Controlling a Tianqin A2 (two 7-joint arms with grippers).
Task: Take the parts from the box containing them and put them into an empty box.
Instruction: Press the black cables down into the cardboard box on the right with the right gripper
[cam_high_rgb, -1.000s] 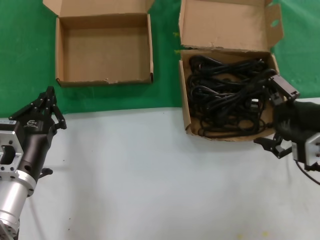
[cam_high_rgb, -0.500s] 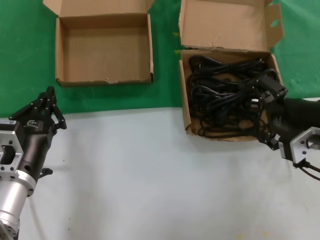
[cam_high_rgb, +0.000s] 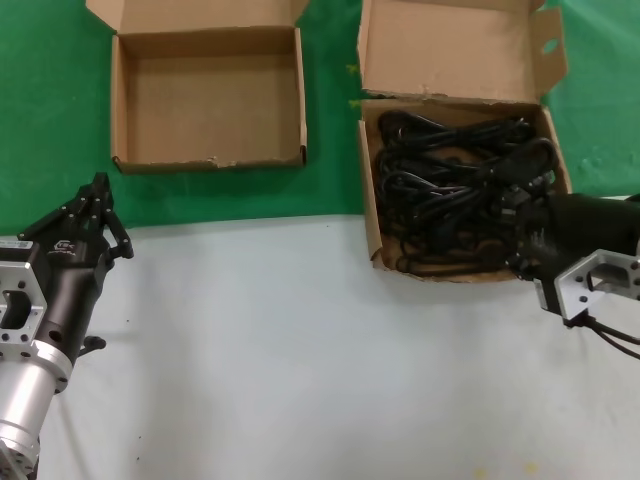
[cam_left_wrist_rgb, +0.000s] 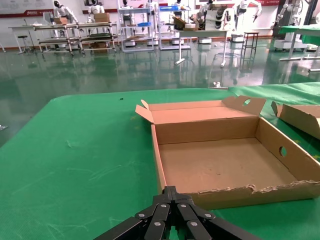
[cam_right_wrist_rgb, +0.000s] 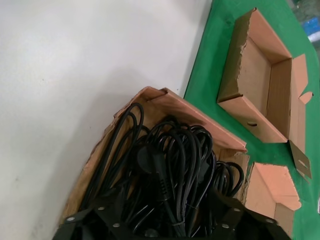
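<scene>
The coiled black power cords (cam_high_rgb: 450, 190) lie tangled in the right cardboard box (cam_high_rgb: 367, 190), whose tall lid flap (cam_high_rgb: 450, 50) has an oval cut-out. My right gripper (cam_high_rgb: 515, 215) is down in this box at its right side, jaws spread open with cords (cam_right_wrist_rgb: 170, 150) between them. The right wrist view shows the gripper (cam_right_wrist_rgb: 165, 207) low among the cords. The empty box (cam_high_rgb: 205, 105) with a holed side tab on its lid flap stands at the far left on the green cloth. My left gripper (cam_high_rgb: 97, 190) is shut and parked in front of it, seen also in the left wrist view (cam_left_wrist_rgb: 171, 192).
The green cloth (cam_high_rgb: 50, 100) covers the far part of the table and the white surface (cam_high_rgb: 300, 350) the near part. The two boxes stand side by side with a gap between them. The empty box (cam_left_wrist_rgb: 220, 165) has a torn front wall.
My right gripper has moved from outside the box's front right corner leftward and down into the box, among the cords. The left arm has not moved.
</scene>
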